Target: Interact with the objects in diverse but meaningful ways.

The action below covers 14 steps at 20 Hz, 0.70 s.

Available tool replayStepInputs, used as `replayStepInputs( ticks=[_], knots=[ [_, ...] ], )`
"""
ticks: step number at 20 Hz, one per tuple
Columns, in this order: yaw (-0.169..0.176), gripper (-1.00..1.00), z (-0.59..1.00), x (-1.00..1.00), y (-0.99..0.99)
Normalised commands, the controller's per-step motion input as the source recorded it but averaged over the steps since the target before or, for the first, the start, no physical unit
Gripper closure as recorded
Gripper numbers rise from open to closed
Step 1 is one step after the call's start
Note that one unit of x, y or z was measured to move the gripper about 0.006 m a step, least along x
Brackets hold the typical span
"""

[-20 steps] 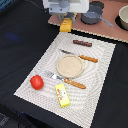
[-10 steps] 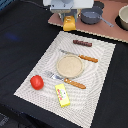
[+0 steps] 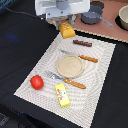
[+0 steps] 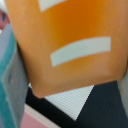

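Observation:
My gripper (image 3: 66, 25) hangs above the far edge of the placemat (image 3: 100, 75), shut on the orange-yellow bread block (image 3: 67, 30). That bread block (image 4: 70, 40) fills most of the wrist view, close up, with pale stripes on its face. A red tomato (image 3: 36, 82) rests at the near corner of the mat on the exterior view's left. The flat yellow packet (image 3: 62, 95) lies near the mat's front edge. A dark-brown sausage (image 3: 82, 43) lies at the mat's far side.
A round tan plate (image 3: 69, 66) sits mid-mat, with a wooden-handled knife (image 3: 81, 57) behind it and a fork (image 3: 68, 81) in front. A grey pot (image 3: 93, 16) and another pot (image 3: 123, 17) stand on the pinkish board at the back.

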Motion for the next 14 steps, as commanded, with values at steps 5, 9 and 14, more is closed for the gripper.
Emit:
replayStepInputs(
  ticks=[5, 9, 14],
  knots=[
    [0.0, 1.0, 0.2, 0.93, -0.34],
    [0.0, 1.0, 0.0, 1.0, -0.14],
    [0.0, 1.0, 0.0, 1.0, -0.12]
  ],
)
